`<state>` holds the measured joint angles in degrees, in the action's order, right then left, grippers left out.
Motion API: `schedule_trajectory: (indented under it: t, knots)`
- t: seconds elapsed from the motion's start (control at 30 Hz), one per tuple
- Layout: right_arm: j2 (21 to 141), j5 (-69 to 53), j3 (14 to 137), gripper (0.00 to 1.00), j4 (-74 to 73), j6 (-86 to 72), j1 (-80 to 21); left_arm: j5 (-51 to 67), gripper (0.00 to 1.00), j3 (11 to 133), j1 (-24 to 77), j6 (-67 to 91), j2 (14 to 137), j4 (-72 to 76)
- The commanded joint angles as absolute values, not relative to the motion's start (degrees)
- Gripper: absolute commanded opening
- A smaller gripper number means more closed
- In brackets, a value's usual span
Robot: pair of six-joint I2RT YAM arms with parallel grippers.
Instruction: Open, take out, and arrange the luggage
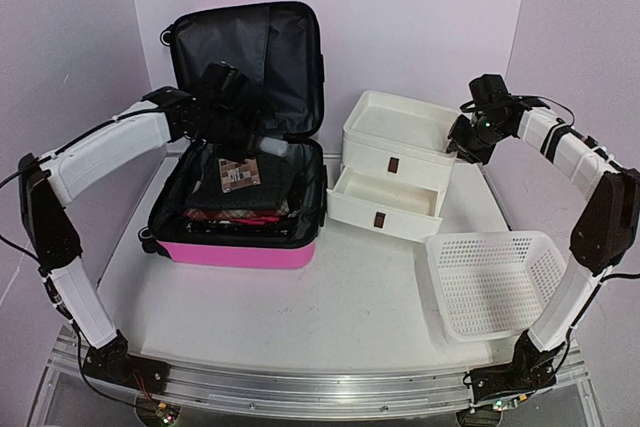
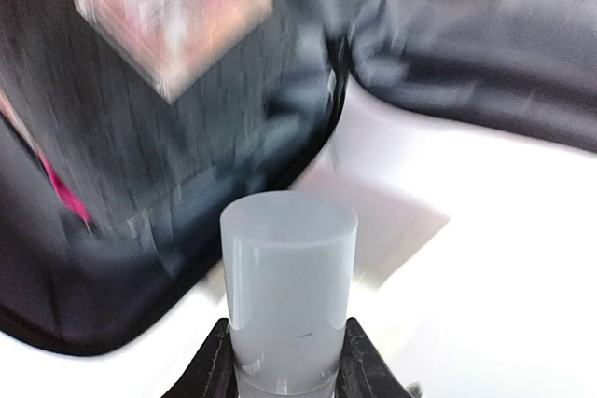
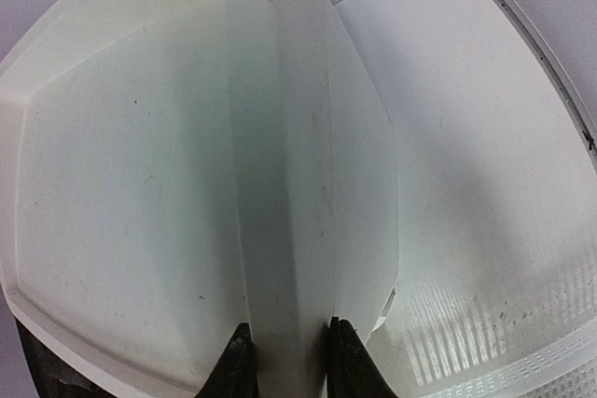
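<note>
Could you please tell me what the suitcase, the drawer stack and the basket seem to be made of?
Suitcase: apparently hard hot-pink plastic shell, smooth with slight sheen; black lining looks like woven fabric, as it creases. Drawer stack: white moulded plastic, semi-matte, rigid thin walls. Basket: white plastic, probably, its walls a moulded mesh of holes.

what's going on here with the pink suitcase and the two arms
The pink suitcase lies open on the table with folded clothes inside. The left gripper is shut on a white cylindrical container, holding it over the suitcase's right edge. The right gripper is clamped on a wall of the white drawer stack, at its top tray. The lower drawer is pulled out, and a white mesh basket sits nearby.
</note>
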<state>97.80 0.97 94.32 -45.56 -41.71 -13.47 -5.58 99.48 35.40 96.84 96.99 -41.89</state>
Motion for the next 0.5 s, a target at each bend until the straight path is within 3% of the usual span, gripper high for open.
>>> schedule_trajectory:
  t: [0.0,0.2,0.47]
  knots:
    - [99.98,-4.06,92.33,0.0,-44.91,-46.76,-13.45,-6.45,0.17,105.26,41.25,107.6,103.9,-37.18]
    - [100.07,-4.41,91.91,0.0,-44.82,-46.76,-13.46,-10.11,0.16,112.37,48.72,115.67,113.01,-35.7]
    - [100.85,-5.99,91.63,0.0,-44.76,-44.69,-13.52,-11.74,0.15,131.96,55.17,115.33,127.24,-35.34]
